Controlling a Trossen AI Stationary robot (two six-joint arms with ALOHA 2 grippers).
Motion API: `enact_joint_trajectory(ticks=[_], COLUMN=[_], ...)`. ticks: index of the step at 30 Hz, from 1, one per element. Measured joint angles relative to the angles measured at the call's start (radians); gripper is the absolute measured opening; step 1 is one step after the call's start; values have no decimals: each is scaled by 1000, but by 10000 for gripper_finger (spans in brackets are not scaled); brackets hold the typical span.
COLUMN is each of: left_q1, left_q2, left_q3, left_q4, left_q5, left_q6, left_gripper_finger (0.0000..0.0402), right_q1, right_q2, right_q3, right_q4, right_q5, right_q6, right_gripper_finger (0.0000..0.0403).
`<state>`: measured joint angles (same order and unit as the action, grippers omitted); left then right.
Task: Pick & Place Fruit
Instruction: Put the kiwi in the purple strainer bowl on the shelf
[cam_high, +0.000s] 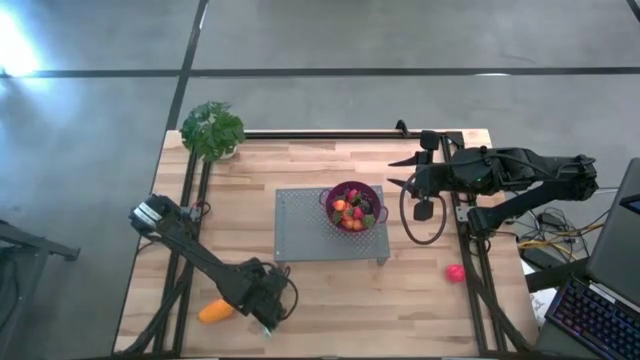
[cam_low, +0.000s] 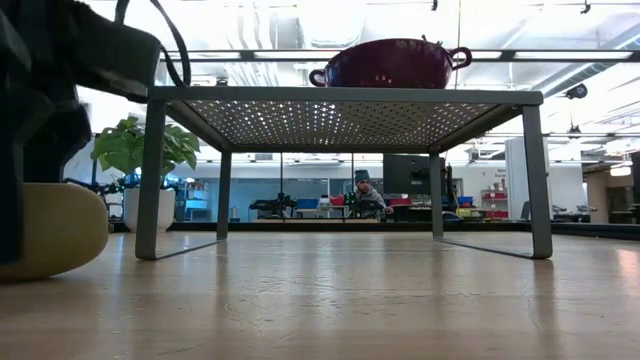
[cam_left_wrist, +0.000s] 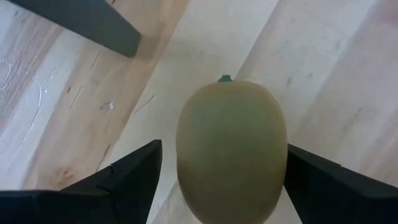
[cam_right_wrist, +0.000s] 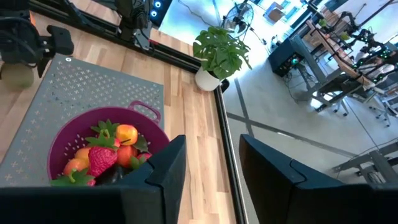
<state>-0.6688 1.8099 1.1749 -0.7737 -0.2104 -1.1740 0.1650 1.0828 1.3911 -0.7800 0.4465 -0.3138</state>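
Left pincer (cam_high: 265, 318) low at the tabletop (cam_high: 330, 300), near edge side of the grey perforated rack (cam_high: 300, 225), just off its near-left leg. Fingers (cam_left_wrist: 127, 180) spread wide with the brown-green oval fruit (cam_left_wrist: 231, 149) sitting between them on the wood; small gap visible on one side only, so not pinching it. The low view shows the same fruit (cam_low: 50, 228) resting on the tabletop beside the rack's leg, dark arm parts over it.

Elongated orange fruit (cam_high: 215, 312) lies on the tabletop just left of the left pincer, further from the rack.

Purple colander bowl (cam_high: 355, 207) stands on top of the rack, toward its right end. Inside: red strawberries (cam_right_wrist: 101, 158), an orange-yellow round piece (cam_right_wrist: 127, 133), other small pieces with green leaves; a dark piece low in the bowl, hard to tell what.

Right pincer (cam_high: 400, 172) hangs in the air just right of the rack, beside the bowl, not touching it. Its fingers (cam_right_wrist: 165, 177) stand apart with a clear gap, nothing held.

Pink-red ball (cam_high: 455, 272) on the tabletop, right of the rack's near-right corner, well apart from it.

Potted green plant (cam_high: 212, 130) at the far-left corner of the tabletop, behind the rack.

A person sits far off in the room, seen under the rack in the low view.
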Motion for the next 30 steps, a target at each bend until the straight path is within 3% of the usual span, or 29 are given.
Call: enact_joint_trajectory(ticks=[9,16,22,30], left_q1=[6,6,7,8], left_q2=[0,0,0,-27], left_q3=[-17,-16,-15,5], left_q4=[6,7,6,5], left_q5=[16,38,47,217], left_q6=[-5,-5,-5,-20], left_gripper_finger=[292,252,246,246], right_q1=[0,0,0,0], right_q2=[0,0,0,0], right_q3=[0,-2,-8,-10], right_q4=[0,0,0,0], right_q5=[0,0,0,0], right_q6=[0,0,0,0], right_gripper_finger=[154,132,111,87])
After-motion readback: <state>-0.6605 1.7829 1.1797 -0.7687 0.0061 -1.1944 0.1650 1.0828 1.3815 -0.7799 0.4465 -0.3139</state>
